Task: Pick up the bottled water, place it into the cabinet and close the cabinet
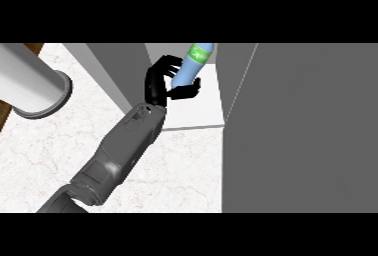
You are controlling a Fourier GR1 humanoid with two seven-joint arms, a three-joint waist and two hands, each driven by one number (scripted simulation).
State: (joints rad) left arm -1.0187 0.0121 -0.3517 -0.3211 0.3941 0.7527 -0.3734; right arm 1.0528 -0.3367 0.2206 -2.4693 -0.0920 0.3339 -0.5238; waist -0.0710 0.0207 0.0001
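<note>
The robot's hand (164, 80) had its fingers curled round the bottled water (193, 62), holding it tilted over the white shelf (196, 112) inside the cabinet (310, 125) (door open). Judging by that, release and closing remained. The other hand wasn't visible.

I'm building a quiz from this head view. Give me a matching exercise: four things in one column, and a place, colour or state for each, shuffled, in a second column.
Things:
1. bottled water
2. hand
3. cabinet door
4. white cylinder

Descriptions:
A. grey panel filling the view's right side
B. black, fingers curled round something
C. at the view's upper left, over the counter
D. light blue with a green label, tilted

Pairs: 1-D, 2-B, 3-A, 4-C
</note>
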